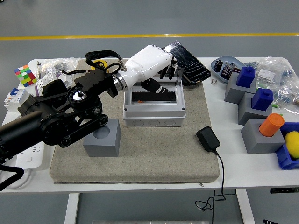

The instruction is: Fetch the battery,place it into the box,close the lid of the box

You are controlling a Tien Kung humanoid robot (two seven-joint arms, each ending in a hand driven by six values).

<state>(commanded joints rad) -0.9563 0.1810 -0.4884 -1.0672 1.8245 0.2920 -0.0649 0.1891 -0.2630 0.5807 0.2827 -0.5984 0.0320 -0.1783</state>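
The white table (pixel 233 175) carries everything, with clutter pushed to its two ends so the middle is free for work. On that middle lies a grey felt mat (pixel 154 154), which I judge is there to keep things from sliding.

My left arm (pixel 60 121) comes in from the left and crosses the mat at a slant, because the box sits past the centre and I have to reach over a grey block (pixel 103 138) to get there. My right arm does not show.

The grey box (pixel 154 117) stands on the far half of the mat, its opening facing up. Its clear lid (pixel 187 60) stands up at the far edge, leaving the inside open from above.

My left hand (pixel 150 63) hangs above the far rim of the box, just beside the lid. Its fingers (pixel 171 71) droop loosely downward and, as far as I can see, grip nothing. I judge it is there because the lid is the next thing to deal with: it needs a push from behind to swing over the opening.

The battery (pixel 139 101) shows only as an orange sliver at the left end of the dark hollow inside the box. I take it to be lying in there, most of it hidden.
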